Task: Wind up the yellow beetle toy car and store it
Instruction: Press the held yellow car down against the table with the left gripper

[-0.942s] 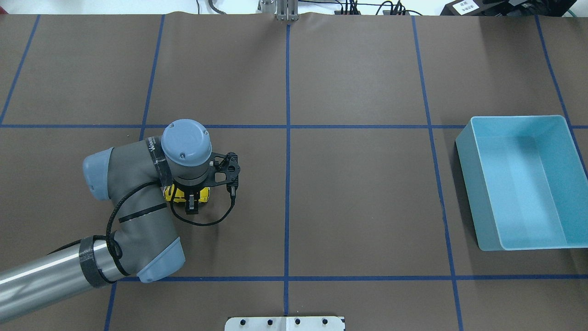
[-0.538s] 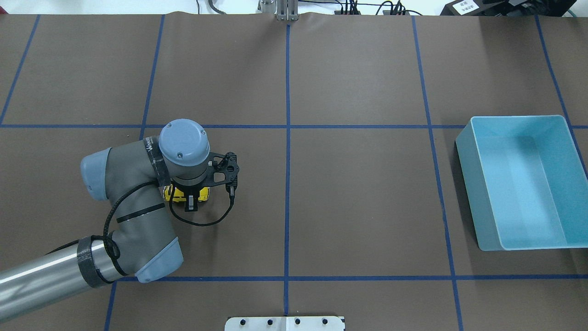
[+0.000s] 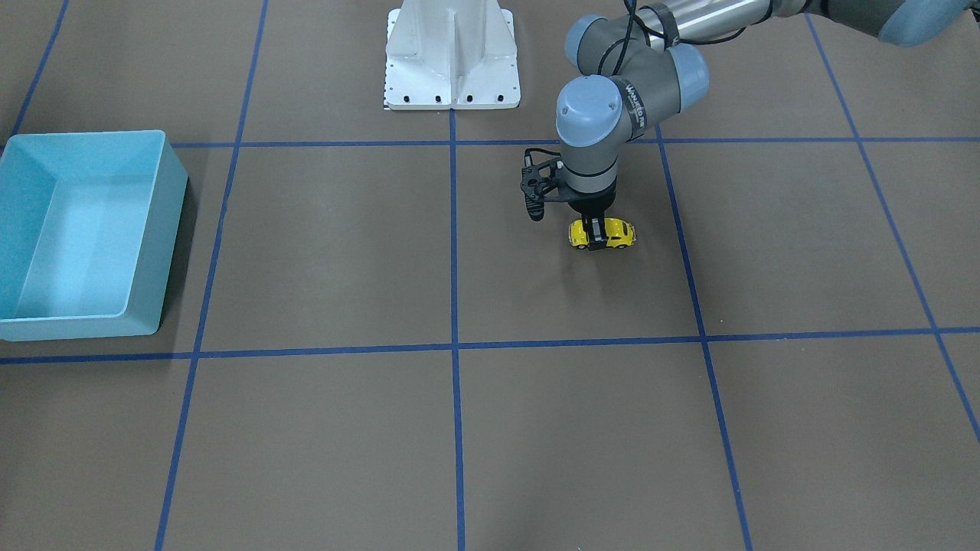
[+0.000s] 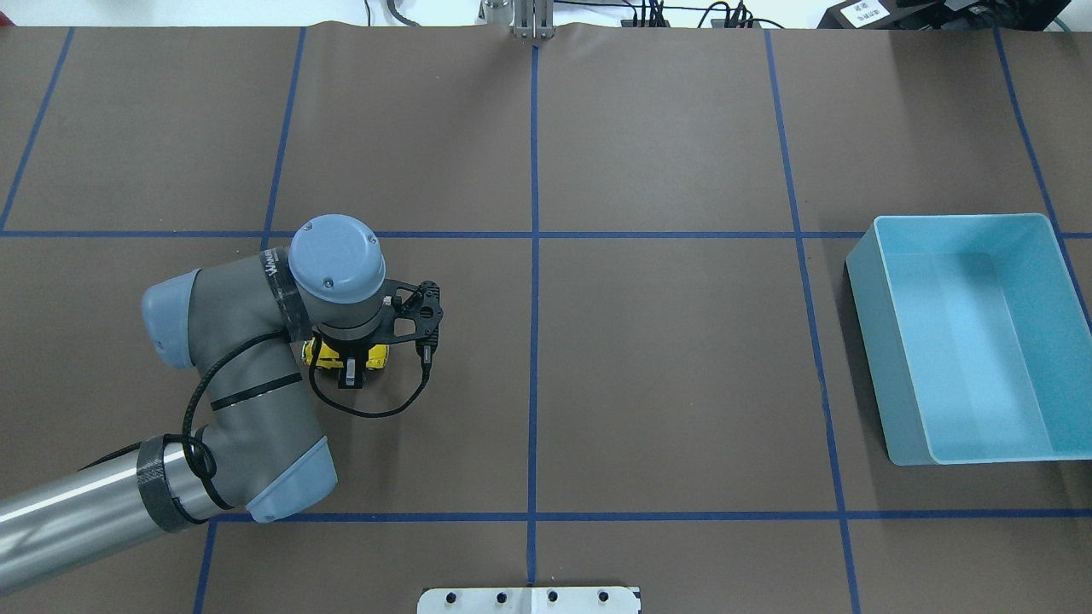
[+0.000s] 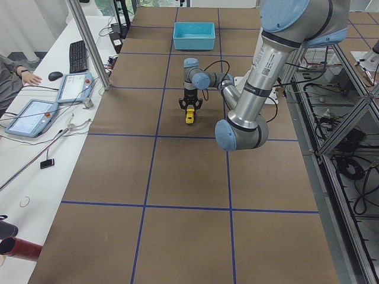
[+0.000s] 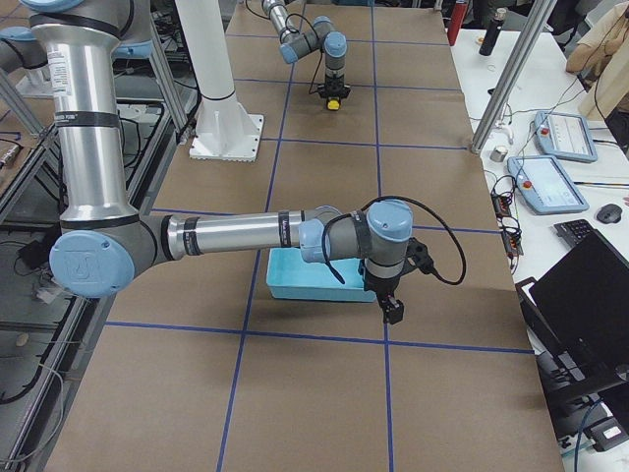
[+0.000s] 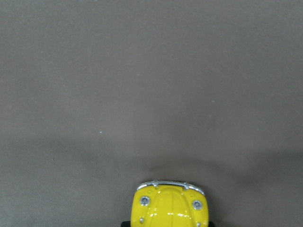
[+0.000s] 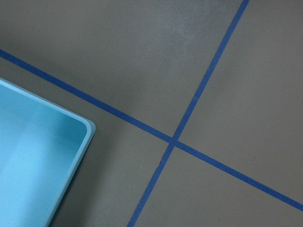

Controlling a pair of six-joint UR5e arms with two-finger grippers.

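Note:
The yellow beetle toy car (image 3: 617,233) stands on its wheels on the brown table, left of centre in the overhead view (image 4: 319,355). My left gripper (image 3: 596,234) points straight down with its fingers (image 4: 350,370) shut across the car's middle. The left wrist view shows the car's yellow hood and silvery bumper (image 7: 171,207) at the bottom edge. The blue bin (image 4: 863,307) sits open and empty at the far right. My right gripper (image 6: 392,309) hangs beside the bin, seen only in the exterior right view, so I cannot tell whether its fingers are open or shut.
Blue tape lines divide the table into squares. The white base plate (image 3: 452,65) sits at the robot's edge of the table. The bin's corner (image 8: 33,161) fills the lower left of the right wrist view. A desk with tablets (image 5: 32,115) flanks the table's far side.
My left gripper has closed on the yellow car.

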